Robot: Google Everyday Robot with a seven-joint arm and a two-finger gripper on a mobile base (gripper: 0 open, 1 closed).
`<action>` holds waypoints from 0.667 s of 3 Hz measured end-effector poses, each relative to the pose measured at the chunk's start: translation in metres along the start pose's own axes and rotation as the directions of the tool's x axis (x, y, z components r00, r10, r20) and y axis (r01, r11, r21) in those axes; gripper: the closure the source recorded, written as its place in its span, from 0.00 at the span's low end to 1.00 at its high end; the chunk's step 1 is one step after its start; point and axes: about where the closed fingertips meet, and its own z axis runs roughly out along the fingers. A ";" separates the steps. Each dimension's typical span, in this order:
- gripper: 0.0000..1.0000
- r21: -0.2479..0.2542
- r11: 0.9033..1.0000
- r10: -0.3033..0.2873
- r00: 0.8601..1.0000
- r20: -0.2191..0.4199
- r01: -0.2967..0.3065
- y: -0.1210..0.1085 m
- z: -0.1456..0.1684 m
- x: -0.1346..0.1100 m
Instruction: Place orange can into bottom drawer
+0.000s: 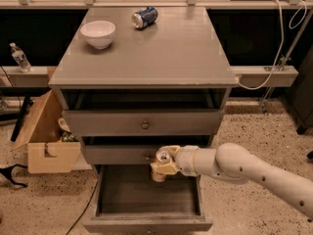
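One arm [244,166]: white, lower right of frame, reaching left.
Gripper [162,167]: bottom centre, just in front of mid drawer [117,154], fingers clamped on orange can.
Orange can [158,175]: roughly upright, silver top up, held over back end of bottom drawer.
Bottom drawer [146,224]: pulled out, bottom centre.
Tabletop [161,53]: bowl [98,33] upper left, blue can [145,17] on its side, top centre.

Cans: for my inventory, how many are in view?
2. The orange can is held in the gripper above the open bottom drawer. The blue-and-white can lies on its side at the back of the cabinet top. Others may be hidden in drawers.
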 end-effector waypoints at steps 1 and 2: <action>1.00 0.003 1.000 0.007 1.000 -0.026 -0.007 -0.005 0.011 0.018; 1.00 0.000 1.000 -0.018 0.998 -0.066 0.018 -0.019 0.035 0.066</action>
